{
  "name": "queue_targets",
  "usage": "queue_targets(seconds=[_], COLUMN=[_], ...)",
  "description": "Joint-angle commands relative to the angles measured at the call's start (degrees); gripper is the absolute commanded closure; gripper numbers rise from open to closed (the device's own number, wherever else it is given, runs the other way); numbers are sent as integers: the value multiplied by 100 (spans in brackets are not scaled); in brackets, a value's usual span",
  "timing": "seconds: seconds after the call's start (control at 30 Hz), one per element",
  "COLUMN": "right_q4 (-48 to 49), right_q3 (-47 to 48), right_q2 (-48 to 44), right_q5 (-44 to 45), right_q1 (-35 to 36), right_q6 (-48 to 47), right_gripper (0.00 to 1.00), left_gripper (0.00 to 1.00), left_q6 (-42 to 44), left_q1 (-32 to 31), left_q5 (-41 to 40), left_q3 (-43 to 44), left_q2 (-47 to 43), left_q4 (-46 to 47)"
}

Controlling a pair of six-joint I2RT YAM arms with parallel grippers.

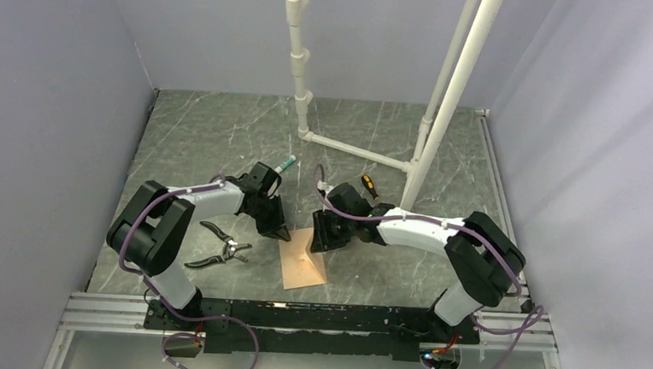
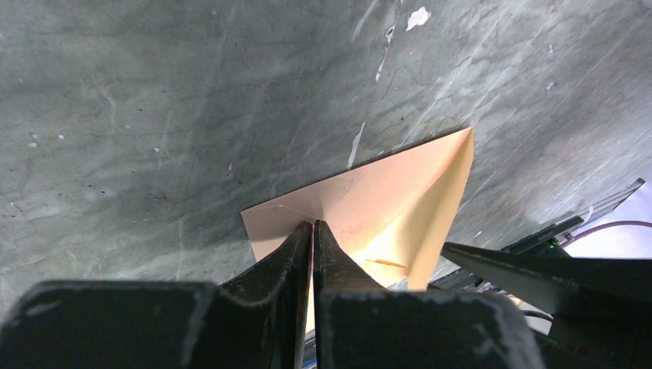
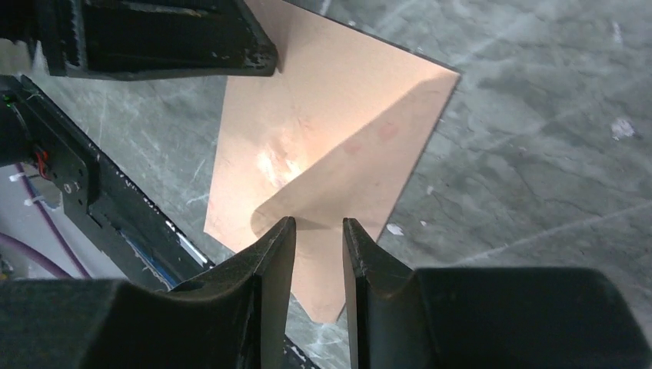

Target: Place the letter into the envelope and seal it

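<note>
Top external view: one envelope [image 1: 305,269] lies flat on the table [image 1: 206,134], just beyond the middle of the black rail [image 1: 332,309] that carries my two arms. It is the only tan paper I can pick out. Whether the letter sits inside it or under it I cannot tell.

My left claw [image 1: 279,232] is at the envelope's far left corner. From the left wrist, its fingers [image 2: 296,250] are pressed almost together with their tips on top of the envelope, and the paper beyond rises in a pale yellow fold.

My right claw [image 1: 318,240] is at the envelope's far right corner. From the right wrist, its fingers [image 3: 278,246] stand apart with a clear gap. The rounded tip of the flap [image 3: 361,169] lies just ahead of the left finger, and neither finger pinches it.

Left of the envelope lies one pair of pliers [image 1: 220,252], handles spread. Beyond the envelope lie one screwdriver [image 1: 369,186] with an orange and black handle and one green-tipped pen [image 1: 287,162]. Farther back stands a white pipe frame [image 1: 355,150].

Small white marks show on the rail near the envelope in the right wrist view, too small to read.
</note>
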Motion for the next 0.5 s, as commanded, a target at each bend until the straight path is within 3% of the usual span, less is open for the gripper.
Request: queue_targets(seconds=[0.0,0.47], right_q4=[-335,-1099], right_q3=[514,1205], right_q2=[237,773], right_q5=[522,1516], right_q1=[271,925], right_q6=[-275,-457], right_gripper=[68,70], left_gripper=[89,89], left_q6=[-9,-46], left_q1=[-36,-28], left_q5=[-333,-306], left_q3=[-200,-234], left_q2=[233,281], left_q4=[-41,21])
